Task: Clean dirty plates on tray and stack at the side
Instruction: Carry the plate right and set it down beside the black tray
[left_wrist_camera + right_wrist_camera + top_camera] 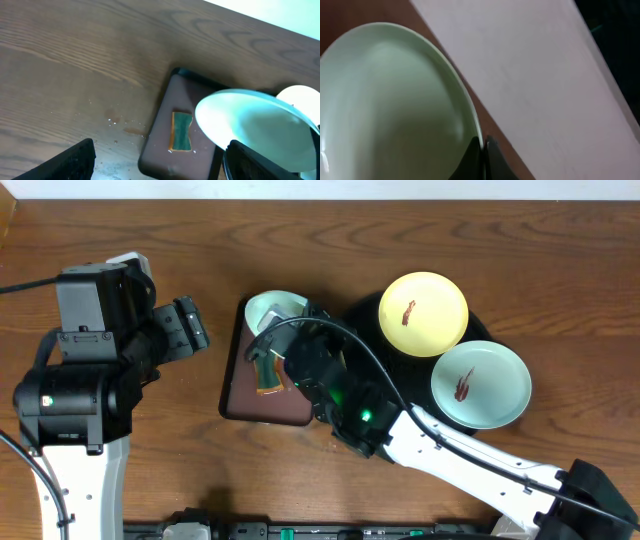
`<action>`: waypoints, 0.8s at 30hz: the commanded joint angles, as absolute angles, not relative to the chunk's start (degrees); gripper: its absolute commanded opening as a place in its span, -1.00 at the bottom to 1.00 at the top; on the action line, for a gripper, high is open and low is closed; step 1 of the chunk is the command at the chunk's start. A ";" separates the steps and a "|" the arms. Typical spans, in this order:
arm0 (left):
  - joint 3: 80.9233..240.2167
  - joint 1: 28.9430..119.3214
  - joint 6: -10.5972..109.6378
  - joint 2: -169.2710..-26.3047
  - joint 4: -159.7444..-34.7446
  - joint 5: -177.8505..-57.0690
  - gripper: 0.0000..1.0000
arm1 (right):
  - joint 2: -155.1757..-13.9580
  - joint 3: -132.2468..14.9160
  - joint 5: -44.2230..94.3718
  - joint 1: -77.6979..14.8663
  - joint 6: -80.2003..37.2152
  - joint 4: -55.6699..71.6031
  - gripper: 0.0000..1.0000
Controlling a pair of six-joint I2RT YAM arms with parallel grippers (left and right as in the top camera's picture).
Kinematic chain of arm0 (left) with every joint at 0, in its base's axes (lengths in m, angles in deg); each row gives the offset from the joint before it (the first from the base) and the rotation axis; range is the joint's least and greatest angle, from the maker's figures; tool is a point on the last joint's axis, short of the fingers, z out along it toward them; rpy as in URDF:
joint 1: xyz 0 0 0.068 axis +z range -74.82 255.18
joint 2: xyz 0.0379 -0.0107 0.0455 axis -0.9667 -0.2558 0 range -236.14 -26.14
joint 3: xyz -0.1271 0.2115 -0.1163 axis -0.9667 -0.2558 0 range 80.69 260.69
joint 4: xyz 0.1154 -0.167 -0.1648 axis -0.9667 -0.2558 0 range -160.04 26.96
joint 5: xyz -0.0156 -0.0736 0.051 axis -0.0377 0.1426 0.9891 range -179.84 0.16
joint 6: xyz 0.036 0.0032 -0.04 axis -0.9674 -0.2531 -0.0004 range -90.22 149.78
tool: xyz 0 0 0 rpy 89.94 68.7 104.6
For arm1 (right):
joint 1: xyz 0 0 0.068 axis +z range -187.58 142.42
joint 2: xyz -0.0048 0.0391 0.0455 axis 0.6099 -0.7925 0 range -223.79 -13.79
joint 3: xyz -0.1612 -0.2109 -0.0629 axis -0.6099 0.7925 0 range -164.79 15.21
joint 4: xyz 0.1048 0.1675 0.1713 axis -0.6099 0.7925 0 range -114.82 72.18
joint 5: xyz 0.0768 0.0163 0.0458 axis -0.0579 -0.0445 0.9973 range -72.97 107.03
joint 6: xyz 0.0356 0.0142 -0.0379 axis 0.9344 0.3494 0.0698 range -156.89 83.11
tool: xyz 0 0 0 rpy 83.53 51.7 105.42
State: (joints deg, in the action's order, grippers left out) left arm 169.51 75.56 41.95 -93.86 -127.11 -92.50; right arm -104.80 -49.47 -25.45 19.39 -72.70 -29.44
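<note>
My right gripper (484, 152) is shut on the rim of a pale mint-white plate (395, 110). It holds that plate (275, 310) tilted above the far end of the rectangular brown tray (245, 395); no smear shows on it. A pale yellow plate (423, 313) and another mint-white plate (480, 384) lie on the round black tray (362, 315), each with a red-brown smear at its centre. My left gripper (190, 328) is open over bare table left of the brown tray, holding nothing. In the left wrist view, the held plate (250, 125) hangs over the brown tray (165, 150).
A green and orange sponge (268, 375) lies on the brown tray; it also shows as the sponge (181, 131) in the left wrist view. Small crumbs or droplets (112, 120) dot the wood left of that tray. My right arm (450, 450) stretches across the table's front right.
</note>
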 commanded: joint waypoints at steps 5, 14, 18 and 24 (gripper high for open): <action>169.64 75.80 41.84 -93.97 -127.09 -92.21 0.69 | -104.03 -50.15 -24.68 19.13 -69.10 -24.31 -0.98; 169.64 75.80 41.84 -93.97 -127.09 -92.19 0.69 | -102.39 -51.35 -18.61 13.64 -42.78 -14.82 -0.98; 169.64 75.80 41.84 -93.97 -127.09 -92.21 0.69 | -98.24 -53.54 -0.75 4.20 -23.79 -7.06 -0.98; 169.64 75.80 41.84 -93.97 -127.09 -92.21 0.69 | -95.38 -53.54 31.49 -24.39 -7.09 1.86 -0.98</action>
